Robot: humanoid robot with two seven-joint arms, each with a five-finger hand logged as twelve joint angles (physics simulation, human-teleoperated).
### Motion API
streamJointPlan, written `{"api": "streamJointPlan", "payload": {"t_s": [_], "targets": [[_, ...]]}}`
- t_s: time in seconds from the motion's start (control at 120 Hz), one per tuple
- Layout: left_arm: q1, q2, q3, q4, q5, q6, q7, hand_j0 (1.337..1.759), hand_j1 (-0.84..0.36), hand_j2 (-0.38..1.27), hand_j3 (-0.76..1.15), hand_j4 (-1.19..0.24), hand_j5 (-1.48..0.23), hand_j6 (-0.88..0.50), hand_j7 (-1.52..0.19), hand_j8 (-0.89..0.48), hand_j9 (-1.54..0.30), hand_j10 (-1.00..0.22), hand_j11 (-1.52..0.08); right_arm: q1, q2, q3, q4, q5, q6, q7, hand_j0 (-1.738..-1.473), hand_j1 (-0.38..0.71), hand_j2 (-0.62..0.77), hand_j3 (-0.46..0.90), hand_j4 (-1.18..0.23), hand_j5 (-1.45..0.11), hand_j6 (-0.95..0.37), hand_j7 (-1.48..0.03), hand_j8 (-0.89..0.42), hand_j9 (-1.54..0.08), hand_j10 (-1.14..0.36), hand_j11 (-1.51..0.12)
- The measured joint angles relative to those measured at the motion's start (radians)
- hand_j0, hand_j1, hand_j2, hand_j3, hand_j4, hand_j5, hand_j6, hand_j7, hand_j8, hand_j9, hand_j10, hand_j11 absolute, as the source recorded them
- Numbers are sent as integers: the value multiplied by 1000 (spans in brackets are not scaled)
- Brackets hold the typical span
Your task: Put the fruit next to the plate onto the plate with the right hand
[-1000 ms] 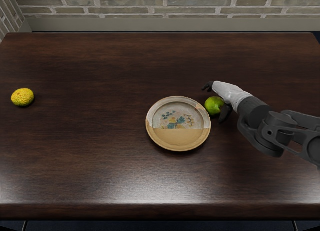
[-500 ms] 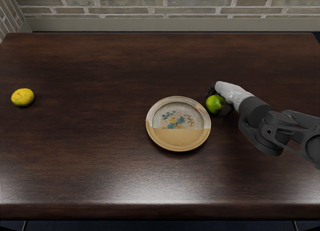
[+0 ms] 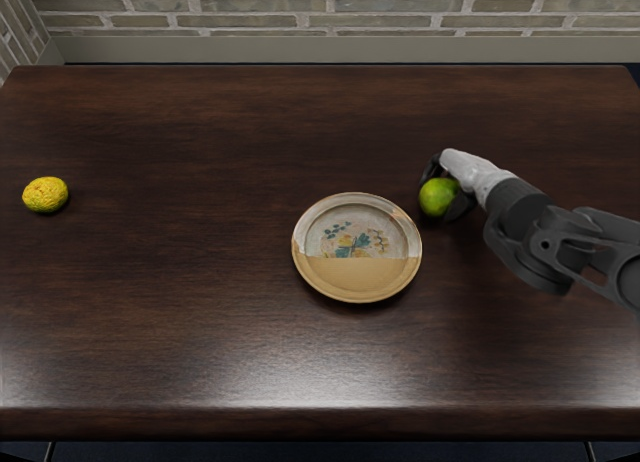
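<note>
A: Where's the lime (image 3: 437, 196)?
B: Just off the plate's (image 3: 355, 278) upper-right rim, with the right hand (image 3: 466, 172) curled around it.
A: Best way across?
B: Grip firmly, raise it clear of the rim, release low over the plate's centre.

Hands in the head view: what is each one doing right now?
Left hand: not in view.
Right hand: closed around the green fruit, just right of the plate.
</note>
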Motion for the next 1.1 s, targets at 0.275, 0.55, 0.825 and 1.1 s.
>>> {"api": "streamJointPlan", "payload": {"t_s": [0.275,0.55,0.825,1.1], "targets": [[0,0,0,0,0,0,0,1658,328,4,0,-18,-23,-18,-23,-18,-23,-18,-22,14,-65,50,139,12,22,-1,-1651,229,91,1,-431,-950,-246,-880,-266,-939,-516,-930],[0,0,0,0,0,0,0,1658,328,3,0,-18,-23,-18,-22,-18,-22,-18,-22,15,-65,100,249,13,83,0,-1651,229,88,1,-420,-969,-235,-894,-256,-954,-510,-942],[0,0,0,0,0,0,0,1658,328,3,0,-18,-22,-18,-22,-18,-22,-18,-22,-14,23,102,248,16,127,0,-1652,243,101,1,-397,-986,-217,-897,-237,-962,-488,-949],[0,0,0,0,0,0,0,1658,328,3,0,-18,-23,-18,-23,-18,-22,-18,-22,-52,44,96,227,14,128,0,-1653,129,66,0,-343,-778,-191,-714,-212,-763,-414,-755]]}}
